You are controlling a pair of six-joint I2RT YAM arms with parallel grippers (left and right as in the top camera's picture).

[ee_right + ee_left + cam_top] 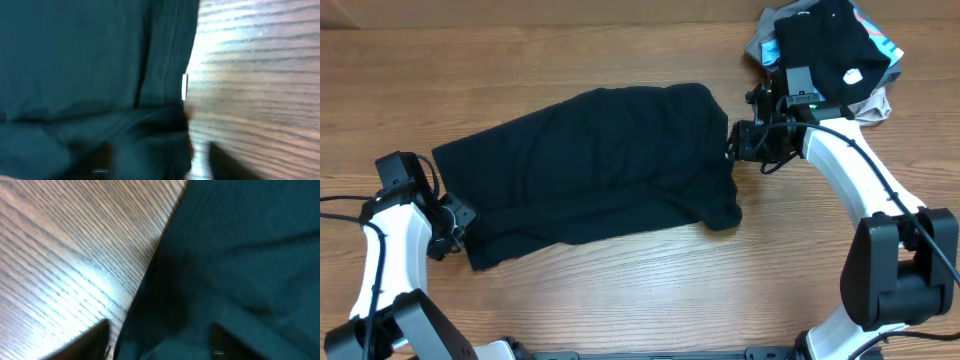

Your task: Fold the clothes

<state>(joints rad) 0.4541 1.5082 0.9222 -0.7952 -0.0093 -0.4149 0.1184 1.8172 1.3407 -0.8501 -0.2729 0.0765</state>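
1. The black garment (pixel 590 160) lies folded in a broad band across the middle of the wooden table (pixel 620 300).
2. A small white label (pixel 184 86) shows at its right edge, too blurred to read.
3. The left gripper (pixel 458 218) sits at the garment's lower left corner with its jaws spread apart.
4. The right gripper (pixel 732 140) sits at the right edge, jaws likewise spread.
5. A heap of other clothes (pixel 790 35) lies in the far right corner, and its black top piece carries an unreadable white tag (pixel 853 75).

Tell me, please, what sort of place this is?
Probably a robotics lab bench: a wooden table, a left arm and right arm mounted at it, a black garment laid out, a clothes pile in the corner.
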